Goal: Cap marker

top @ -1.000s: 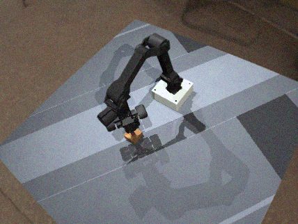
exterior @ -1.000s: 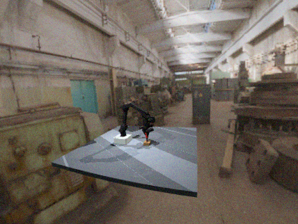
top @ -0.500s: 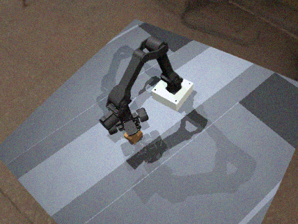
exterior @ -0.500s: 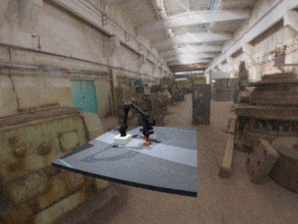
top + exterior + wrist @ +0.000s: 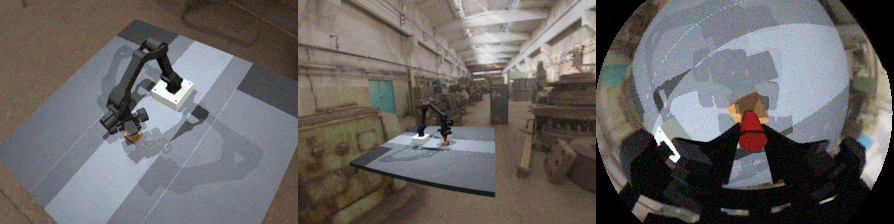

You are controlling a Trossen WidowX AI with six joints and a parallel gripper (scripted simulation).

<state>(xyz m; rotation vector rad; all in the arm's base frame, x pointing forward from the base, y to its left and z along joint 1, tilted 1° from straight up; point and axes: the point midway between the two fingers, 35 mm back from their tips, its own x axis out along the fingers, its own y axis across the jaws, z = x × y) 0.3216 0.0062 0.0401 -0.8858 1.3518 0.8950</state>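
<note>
The red cap [image 5: 753, 132] sits between my fingers, straight above the block [image 5: 750, 106], and in the wrist view it covers whatever stands in the block, so I cannot see the marker itself. From the side view a thin red line [image 5: 444, 138] runs from my gripper [image 5: 444, 135] down to the block [image 5: 445, 142]; whether that is cap, marker or both I cannot tell at this size. My fingers stand partly apart, just a little wider than the cap's width, and they look to lie along its two sides. I cannot tell from the pictures whether they press on it or merely flank it.

From above, my gripper [image 5: 130, 129] hangs right over the orange block [image 5: 134, 138] and hides its middle; only the block's lower half shows. The block rests on the pale middle stripe of the table [image 5: 216, 146].

My arm [image 5: 129, 78] rises from the white base [image 5: 173, 93], bends high at the elbow and comes down toward the block, which lies near the base but apart from it. The arm's shadows spread over the table beyond the block. The table [image 5: 437, 167] is a grey slab with darker bands, standing in a long hall with a teal door [image 5: 382, 94] on the near wall.
</note>
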